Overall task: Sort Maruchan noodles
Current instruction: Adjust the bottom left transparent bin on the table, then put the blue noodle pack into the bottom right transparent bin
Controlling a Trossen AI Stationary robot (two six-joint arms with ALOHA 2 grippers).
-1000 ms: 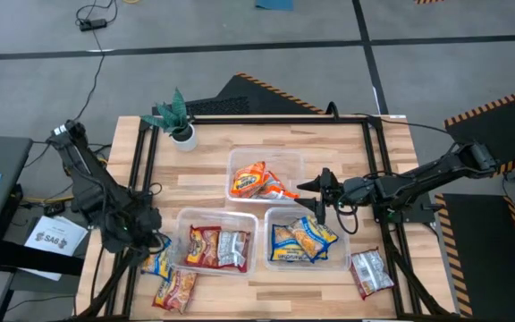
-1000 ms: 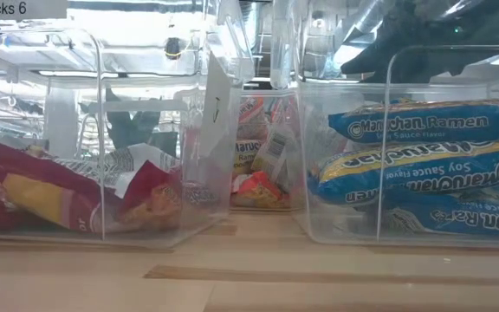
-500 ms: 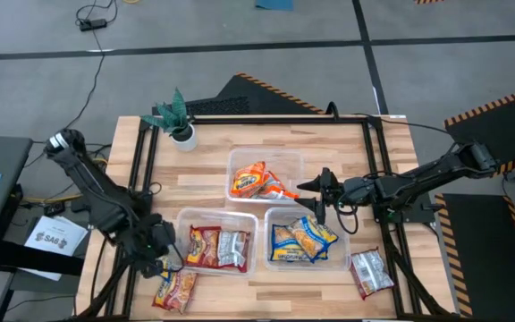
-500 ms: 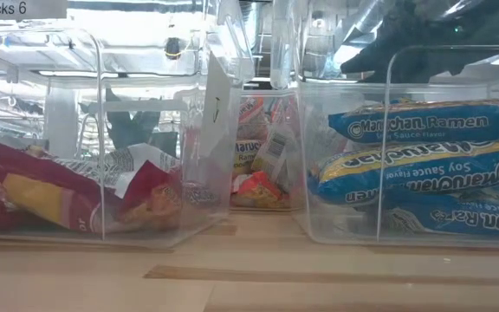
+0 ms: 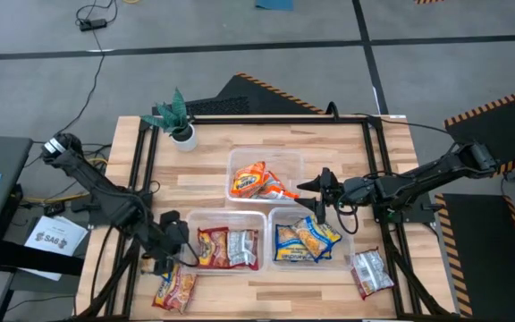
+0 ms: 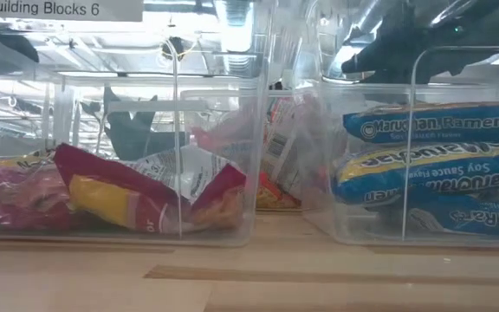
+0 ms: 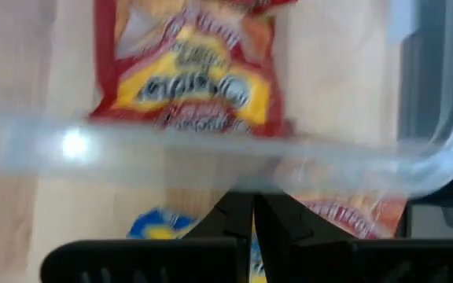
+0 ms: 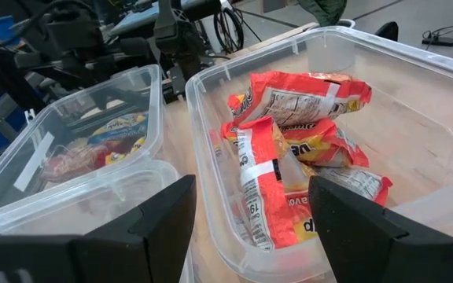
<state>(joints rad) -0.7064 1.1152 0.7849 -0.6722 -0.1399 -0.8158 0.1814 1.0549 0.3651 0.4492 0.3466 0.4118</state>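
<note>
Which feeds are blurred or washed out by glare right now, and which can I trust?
Left wrist view: smeared; the red packet and the tub rim are soft, with a glare spot on the rim. Low view: ceiling light glares through the clear tub walls. High view and right wrist view: sharp; orange packets read clearly.

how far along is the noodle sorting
Mostly done: orange packets, red packets and blue packets fill three tubs. Nothing is held: the shut left gripper pushes the red tub; the open right gripper hovers. Left: table packets and.
</note>
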